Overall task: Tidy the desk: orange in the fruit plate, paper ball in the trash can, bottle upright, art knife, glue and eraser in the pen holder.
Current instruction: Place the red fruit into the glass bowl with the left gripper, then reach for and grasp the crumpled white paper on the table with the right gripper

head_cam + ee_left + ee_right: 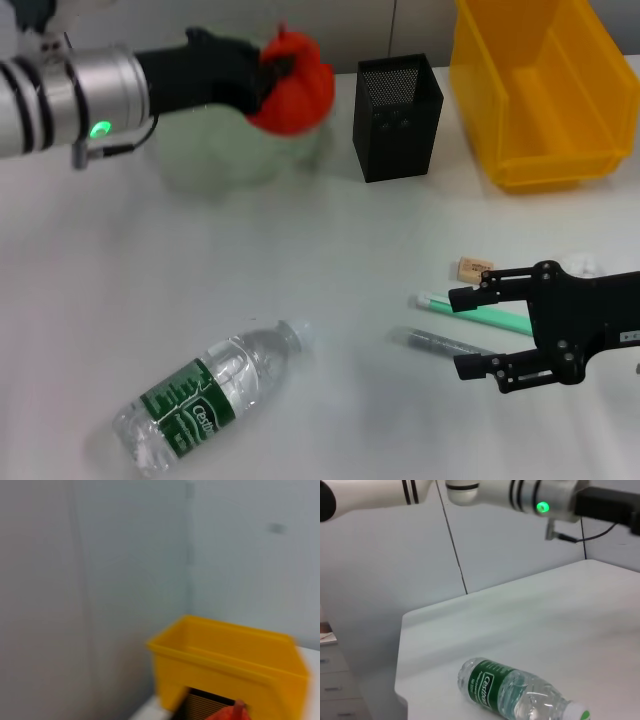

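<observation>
Your left gripper [272,72] holds the orange [293,85] closed between its fingers, at the far left part of the bench. The orange hangs over the right rim of the plate [205,160], not over its middle, so the release depends on this: the hollow of the plate lies toward the left edge and a little toward the near edge from the fruit. I judge you should shift that way and go lower before you open, otherwise the orange may hit the rim and roll off.

The holder [398,117] stands just beside the plate on its right, and the can [540,95] is in the far right corner; both are apart from the fruit and do not block the drop.

Your right gripper [465,333] waits open near the right edge, empty. Two slim sticks, a green stick [440,302] and a grey stick [432,341], lie between its fingers and just before them, with long axes running left to right. The eraser [474,269] lies just beyond, and the paper ball [583,266] is near the right edge.

The bottle [205,397] lies on its side near the near edge, cap pointing toward the sticks; the right arm is nearer to the cap
</observation>
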`<state>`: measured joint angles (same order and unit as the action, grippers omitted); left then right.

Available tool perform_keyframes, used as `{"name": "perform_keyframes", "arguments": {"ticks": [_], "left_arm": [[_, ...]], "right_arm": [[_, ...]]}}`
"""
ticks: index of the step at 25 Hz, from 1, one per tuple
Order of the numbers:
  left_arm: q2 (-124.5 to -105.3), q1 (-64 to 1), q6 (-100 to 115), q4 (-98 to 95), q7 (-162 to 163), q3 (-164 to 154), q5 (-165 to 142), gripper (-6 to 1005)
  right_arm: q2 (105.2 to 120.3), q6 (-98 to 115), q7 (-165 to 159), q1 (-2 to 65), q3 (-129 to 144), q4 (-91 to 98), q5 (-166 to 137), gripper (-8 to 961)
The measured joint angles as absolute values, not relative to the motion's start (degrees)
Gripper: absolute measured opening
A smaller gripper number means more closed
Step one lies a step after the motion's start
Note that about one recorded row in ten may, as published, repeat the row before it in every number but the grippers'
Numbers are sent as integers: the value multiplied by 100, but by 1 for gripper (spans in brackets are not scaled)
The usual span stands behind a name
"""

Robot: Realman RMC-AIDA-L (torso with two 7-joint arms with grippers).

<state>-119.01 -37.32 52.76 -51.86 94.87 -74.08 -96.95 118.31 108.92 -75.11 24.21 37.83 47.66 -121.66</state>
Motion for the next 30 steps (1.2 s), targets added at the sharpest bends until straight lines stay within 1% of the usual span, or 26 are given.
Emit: {"name": "perform_keyframes", "arguments": {"ticks": [4,9,20,26,30], "left_arm": [[-11915,-4190,4252,-4660,9517,-7435,-9678,72],[-11918,-4453,3456,-4273,9462,-7451,-9676,57],[-11918,-4357,3154,-4316,9330,-7879,-9541,215],[-11918,-4342,3090,-4303,9299,-7881,-9471,412],[-11914,-4283,3120,-4320,9296,-7868,-9466,520]], "right_arm": [[11863,10856,-7504,2433,3797,4757,-12164,738],[11878,10853,-7486,2435,3784,4755,-12163,735],[11888,10793,-7413,2440,3778,4638,-12148,728],[11891,10791,-7409,2429,3785,4613,-12146,725],[11892,10784,-7409,2402,3711,4606,-12141,723]]}}
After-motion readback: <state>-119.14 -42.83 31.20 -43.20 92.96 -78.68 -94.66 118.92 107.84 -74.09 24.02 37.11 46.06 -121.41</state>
